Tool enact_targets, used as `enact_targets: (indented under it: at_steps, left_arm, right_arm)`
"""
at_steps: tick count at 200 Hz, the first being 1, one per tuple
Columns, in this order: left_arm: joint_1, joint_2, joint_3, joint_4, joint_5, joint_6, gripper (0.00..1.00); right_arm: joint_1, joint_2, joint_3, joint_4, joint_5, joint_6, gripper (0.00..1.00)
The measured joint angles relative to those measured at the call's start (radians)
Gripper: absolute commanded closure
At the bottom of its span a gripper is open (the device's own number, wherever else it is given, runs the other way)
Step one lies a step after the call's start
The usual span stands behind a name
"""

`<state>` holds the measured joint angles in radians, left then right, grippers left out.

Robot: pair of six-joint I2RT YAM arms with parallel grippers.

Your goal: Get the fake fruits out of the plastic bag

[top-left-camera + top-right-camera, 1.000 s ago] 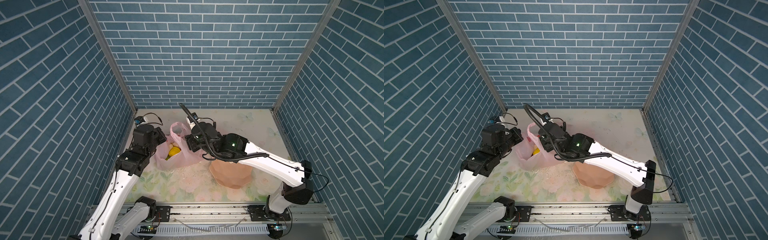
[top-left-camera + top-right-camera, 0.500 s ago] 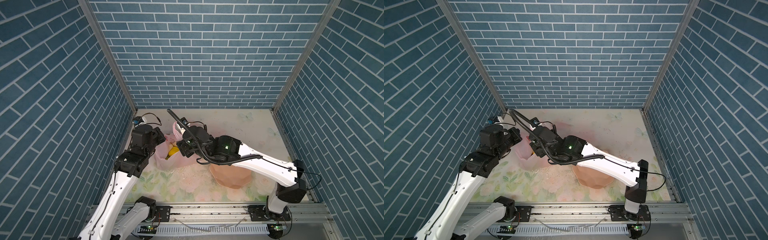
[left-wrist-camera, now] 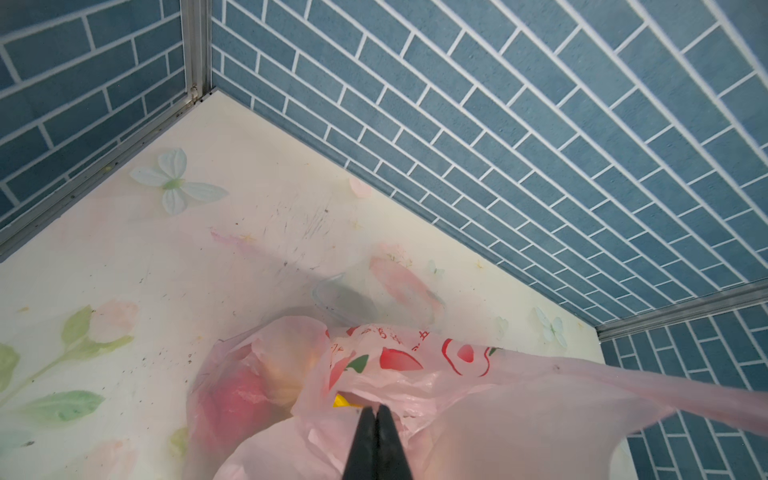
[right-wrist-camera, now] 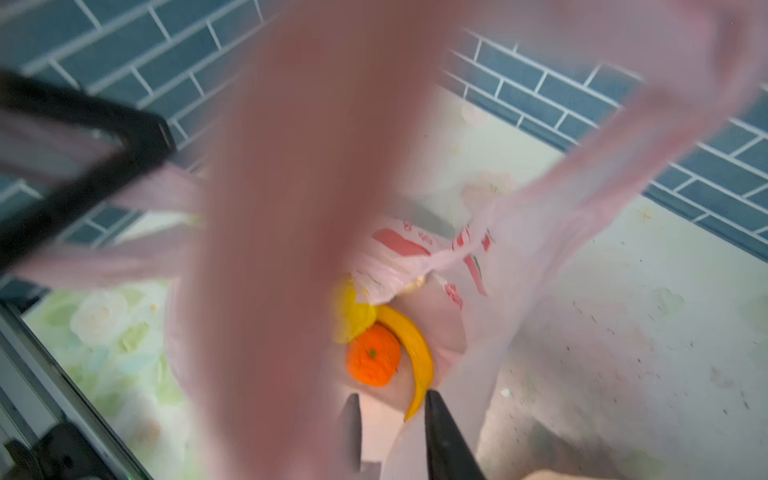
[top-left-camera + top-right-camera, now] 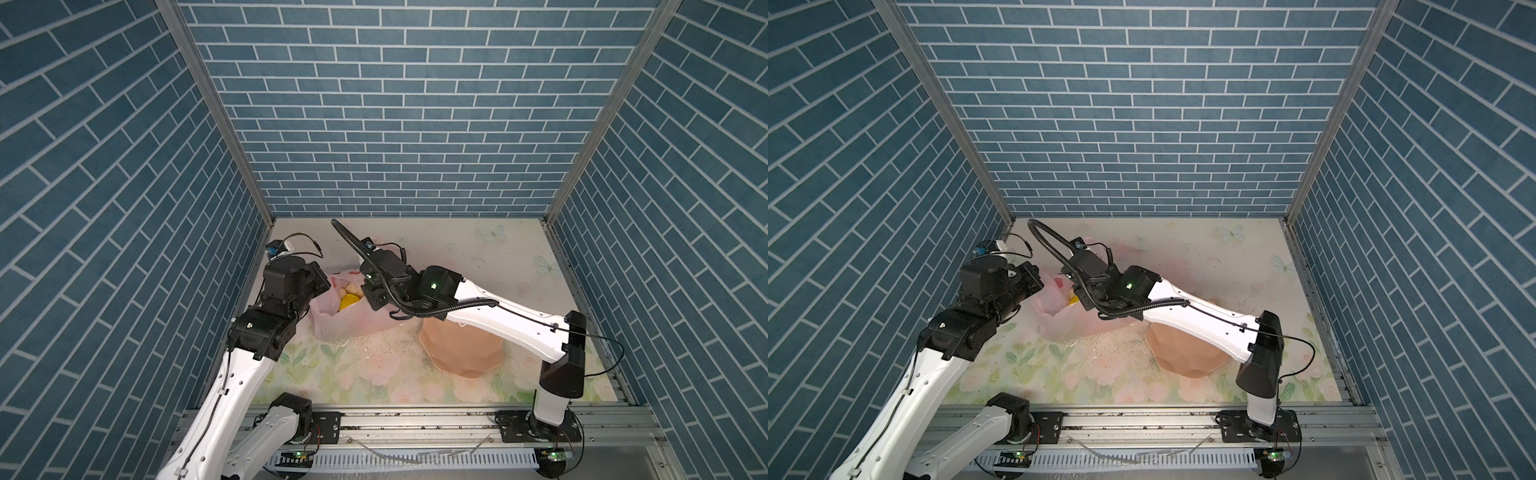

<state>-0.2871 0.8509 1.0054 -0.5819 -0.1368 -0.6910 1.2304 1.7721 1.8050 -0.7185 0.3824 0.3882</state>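
Pushed deeper into the plastic bag (image 5: 349, 324) since a second ago, right gripper (image 4: 392, 395) stands parted at the tip of the banana (image 4: 419, 349); left gripper (image 3: 376, 409) clenches the bag's edge.

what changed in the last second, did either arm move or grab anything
The right hand swung left in the top views and into the mouth of the bag. Its fingers now sit apart beside the tip of the banana, gripping nothing yet. The left hand stayed shut on the bag's edge, holding it open. The bag and the bowl stayed where they were.
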Motion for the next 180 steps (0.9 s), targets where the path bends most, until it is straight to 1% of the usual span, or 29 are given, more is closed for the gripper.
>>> enact_targets:
  at_steps: [29,52,96,123,148,155,169,180]
  left_arm:
    - [0.0,-0.051,-0.061,-0.062,-0.013,-0.012,1.0]
    - [0.001,-0.1,-0.132,-0.098,-0.02,-0.033,1.0]
    - [0.001,-0.167,-0.282,-0.15,-0.047,-0.084,1.0]
    - [0.001,-0.169,-0.318,-0.161,-0.076,-0.106,1.0]
    - [0.007,-0.14,-0.325,-0.156,-0.087,-0.113,1.0]
    - [0.008,-0.13,-0.325,-0.152,-0.086,-0.114,0.88]
    - [0.009,-0.116,-0.314,-0.157,-0.078,-0.114,0.57]
    - [0.01,-0.114,-0.291,-0.165,-0.066,-0.105,0.41]
  right_arm:
    - [0.012,-0.144,-0.233,-0.01,-0.026,0.078,0.85]
    - [0.015,-0.218,-0.359,-0.004,-0.05,0.136,0.85]
    - [0.015,-0.232,-0.517,0.06,-0.093,0.195,0.86]
    - [0.006,-0.231,-0.563,0.103,-0.114,0.211,0.87]
    - [-0.014,-0.231,-0.605,0.142,-0.132,0.215,0.87]
    - [-0.021,-0.231,-0.61,0.146,-0.137,0.215,0.87]
    - [-0.028,-0.232,-0.609,0.159,-0.143,0.214,0.87]
    - [-0.032,-0.233,-0.607,0.166,-0.145,0.212,0.87]
